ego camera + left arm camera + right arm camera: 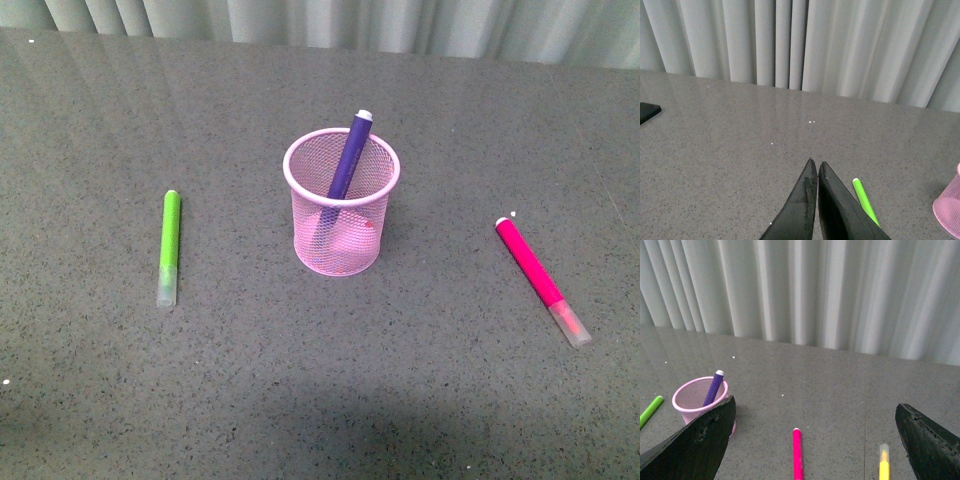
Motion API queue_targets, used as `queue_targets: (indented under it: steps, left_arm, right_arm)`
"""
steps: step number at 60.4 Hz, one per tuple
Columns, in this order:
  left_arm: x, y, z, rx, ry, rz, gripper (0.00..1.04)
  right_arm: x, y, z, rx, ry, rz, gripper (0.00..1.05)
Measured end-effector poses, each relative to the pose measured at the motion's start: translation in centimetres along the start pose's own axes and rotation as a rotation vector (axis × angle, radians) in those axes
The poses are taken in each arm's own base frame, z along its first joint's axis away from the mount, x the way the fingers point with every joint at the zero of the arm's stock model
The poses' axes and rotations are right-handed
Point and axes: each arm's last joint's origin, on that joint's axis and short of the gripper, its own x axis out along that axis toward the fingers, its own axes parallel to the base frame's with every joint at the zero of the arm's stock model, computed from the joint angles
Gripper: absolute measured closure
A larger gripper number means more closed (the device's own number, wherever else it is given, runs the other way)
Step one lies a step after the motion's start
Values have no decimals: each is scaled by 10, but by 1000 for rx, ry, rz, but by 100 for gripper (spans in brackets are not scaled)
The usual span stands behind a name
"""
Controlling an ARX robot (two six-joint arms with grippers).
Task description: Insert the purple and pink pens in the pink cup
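A round light-pink wire-mesh cup (318, 240) stands upright near the middle of a dark grey speckled tabletop (150, 390), with pale pleated curtains (400, 25) hanging behind the far edge. A slim dark purple pen (350, 158) is inside the cup, tilted, its small white end poking above the rim on the far right side and its lower part visible through the mesh. The slim hot-pink pen (530, 265) is not in the cup: it lies flat on the table to the cup's right, well apart from it, white end pointing away from the robot and clear cap nearer to it. A lime green marker (170, 240) lies flat to the cup's left, also well apart, clear cap towards the robot. Neither arm shows in the front view. The left gripper (816, 162) has its black fingers pressed together with nothing between them, above the table near the green marker. The right gripper (815, 405) is spread wide and carries nothing; the pink pen lies on the table ahead of it between its fingers, with a yellow marker (884, 465) beside that pen.
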Motion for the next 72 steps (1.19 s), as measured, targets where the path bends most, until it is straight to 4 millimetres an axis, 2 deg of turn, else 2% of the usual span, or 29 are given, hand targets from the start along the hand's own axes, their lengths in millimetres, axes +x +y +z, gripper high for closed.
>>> queue_targets:
  steps: [72]
  left_arm:
    - [-32,0,-2,2,8,3,103]
  right_arm:
    - [0,0,0,0,0,0,7]
